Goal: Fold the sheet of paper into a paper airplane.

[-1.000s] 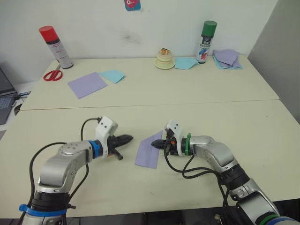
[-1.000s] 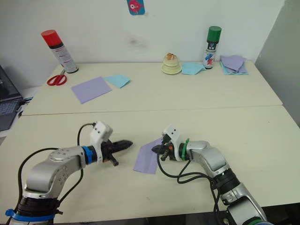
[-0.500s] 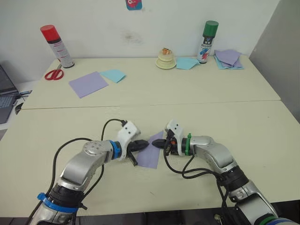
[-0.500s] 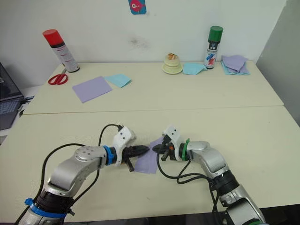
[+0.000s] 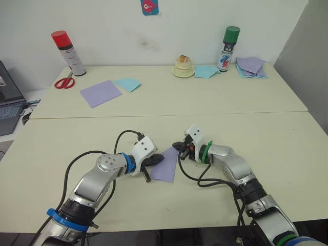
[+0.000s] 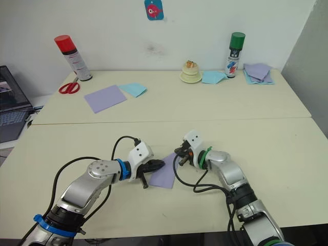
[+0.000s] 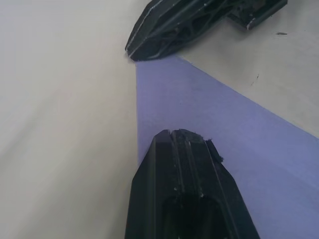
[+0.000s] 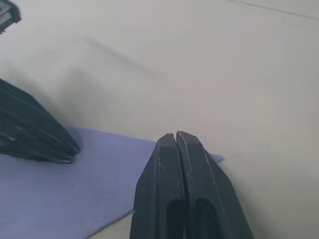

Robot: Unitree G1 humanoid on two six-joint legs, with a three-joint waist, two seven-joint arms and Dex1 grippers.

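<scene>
Both claws' tips (closed) over sheet of paper [image 5: 166, 165]

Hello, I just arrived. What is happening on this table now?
The robot is working on a sheet of paper lying flat on the near table. The left gripper and the right gripper both have their fingers shut, with the tips at the sheet, one from each side. A fold toward a paper airplane is already visible.
</scene>
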